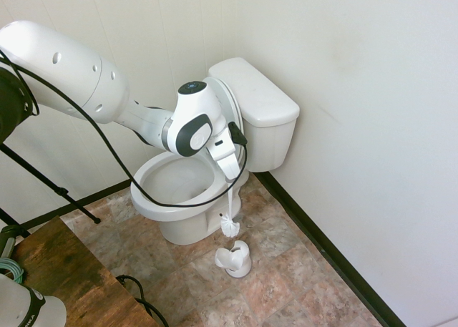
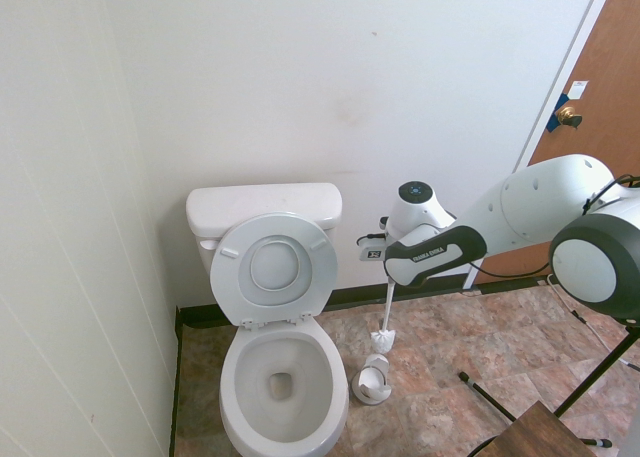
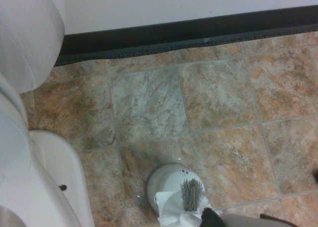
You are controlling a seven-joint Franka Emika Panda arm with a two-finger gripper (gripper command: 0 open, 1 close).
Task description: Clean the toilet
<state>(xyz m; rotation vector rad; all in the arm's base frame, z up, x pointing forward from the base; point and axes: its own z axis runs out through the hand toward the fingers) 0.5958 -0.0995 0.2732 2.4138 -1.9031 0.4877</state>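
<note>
Pretty bright, even daylight-ish light all round, walls (image 2: 350, 77) nearly washed out, only soft shadows. Exterior views bend lines at the edges. Wrist view is soft, with the toilet (image 3: 30, 152) a pale blur.

In the second exterior view, the toilet (image 2: 283, 377) is placed lower left of centre; the brush holder (image 2: 373, 380) is set just right of it, the toilet brush (image 2: 383, 338) hung directly above.

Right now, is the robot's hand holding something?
Gripper: closed on the toilet brush, which hangs above its holder beside the toilet.
</note>
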